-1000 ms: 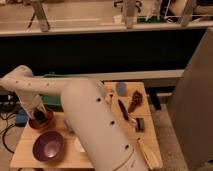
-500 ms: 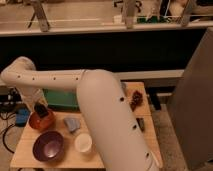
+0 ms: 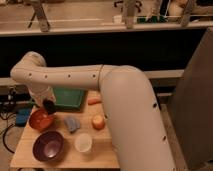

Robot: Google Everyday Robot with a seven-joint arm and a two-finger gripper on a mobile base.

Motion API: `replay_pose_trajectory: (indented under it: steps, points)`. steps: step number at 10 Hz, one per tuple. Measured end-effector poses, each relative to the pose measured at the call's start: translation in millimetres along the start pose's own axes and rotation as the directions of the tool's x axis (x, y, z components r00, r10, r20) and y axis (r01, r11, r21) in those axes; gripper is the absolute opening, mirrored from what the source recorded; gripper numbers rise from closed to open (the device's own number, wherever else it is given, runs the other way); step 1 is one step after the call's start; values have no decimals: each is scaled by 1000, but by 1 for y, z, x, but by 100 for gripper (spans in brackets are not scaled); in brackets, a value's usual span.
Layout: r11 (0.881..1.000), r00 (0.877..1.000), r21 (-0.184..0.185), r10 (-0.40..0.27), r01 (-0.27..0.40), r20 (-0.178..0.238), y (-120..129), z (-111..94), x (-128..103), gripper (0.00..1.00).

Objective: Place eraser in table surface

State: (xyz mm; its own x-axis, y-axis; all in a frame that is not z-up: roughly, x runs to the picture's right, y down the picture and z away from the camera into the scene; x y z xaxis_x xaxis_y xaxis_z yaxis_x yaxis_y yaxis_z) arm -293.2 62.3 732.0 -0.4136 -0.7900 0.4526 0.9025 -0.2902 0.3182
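1. Swinging toward the picture's right since half a second ago, the thick white arm (image 3: 132, 117) now covers the right side of the bench (image 3: 95, 159), where a dark red thing showed before. The middle of the bench has come into sight.
2. The gripper (image 3: 48, 105) has crept slightly to the right as well. It hangs as a dark tip under the slim forearm, by the front left corner of the green tray (image 3: 70, 96) and just over the far rim of the reddish-brown bowl (image 3: 40, 120).
3. The jaws are slightly open, but the dark tip does not show whether they are pinching something, so it cannot be told.
4. The eraser cannot be picked out anywhere. No small dark block shows on the open wood, and whether the dark shape at the tip includes it cannot be told.
5. Along the front of the bench, a purple bowl (image 3: 48, 146) sits at the near left, in front of the reddish-brown one. A pale cup (image 3: 83, 142) stands just to its right.
6. In the middle of the bench, a blue-grey lump (image 3: 71, 123) lies between the reddish-brown bowl and a round orange thing (image 3: 98, 122), which sits close against the arm.
7. Farther back, a small orange piece (image 3: 93, 101) lies just off the tray's right edge.
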Motion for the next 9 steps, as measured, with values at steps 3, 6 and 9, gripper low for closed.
replay_pose_trajectory:
  steps: [3,6,9]
  points:
    - [998,998,0,60,-60,-7,26,-3,-12,12]
    - [995,995,1,101,-101,-9,41,-4,-21,12]
    - [990,990,10,138,-138,-11,55,-4,-32,16]
